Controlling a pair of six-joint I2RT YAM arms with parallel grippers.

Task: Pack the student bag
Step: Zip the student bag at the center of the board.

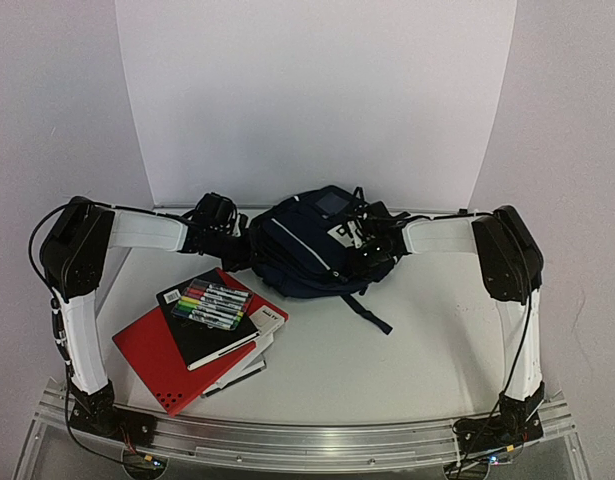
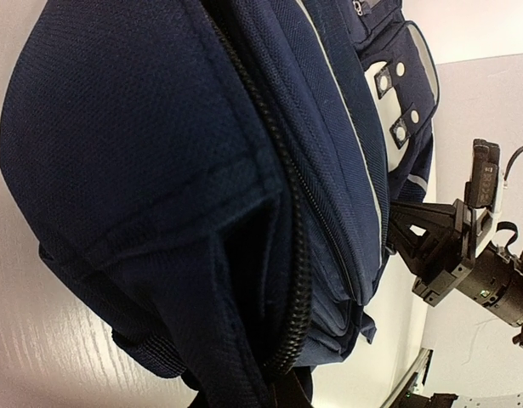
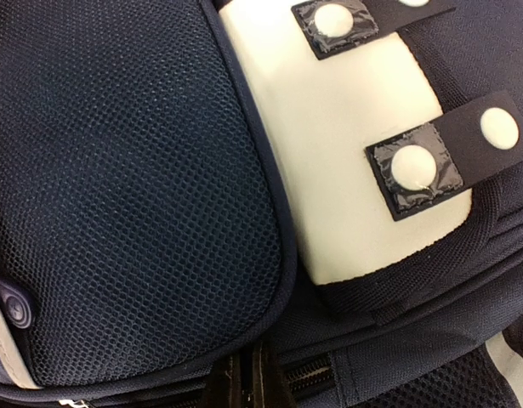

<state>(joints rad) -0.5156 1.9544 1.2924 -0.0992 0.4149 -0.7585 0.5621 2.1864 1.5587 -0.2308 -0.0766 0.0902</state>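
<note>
Closest to the lens we get the student bag (image 3: 133,187): a coarse navy mesh pocket (image 3: 159,127) with a bound, rounded edge. Beside it is a smooth off-white panel (image 3: 329,195) carrying glossy black tabs with round white snaps (image 3: 412,167). At the bottom of that view the right gripper (image 3: 247,381) has its dark fingers closed together against a toothed zip (image 3: 308,374). We cannot tell if they pinch anything.

In the left wrist view we see tight woven navy canvas, padded and bulging, with a side zip (image 2: 297,255) curving down the seam. From above, the left gripper (image 1: 225,238) sits against the bag's left side with its jaws closed. We cannot tell if it has hold of the fabric.

The top view puts the bag at the far middle of the white worktop (image 1: 407,350), between both grippers. It is a lumpy rounded shape with a square grey patch (image 1: 334,203) and a black strap (image 1: 372,315) trailing toward the near side.

Near left, close beside the bag, lies a flat red cover (image 1: 157,365). A black notebook (image 1: 202,335) lies on it, and a clear pack of coloured markers (image 1: 215,303) lies on the notebook. A pale booklet (image 1: 242,375) pokes out underneath.
</note>
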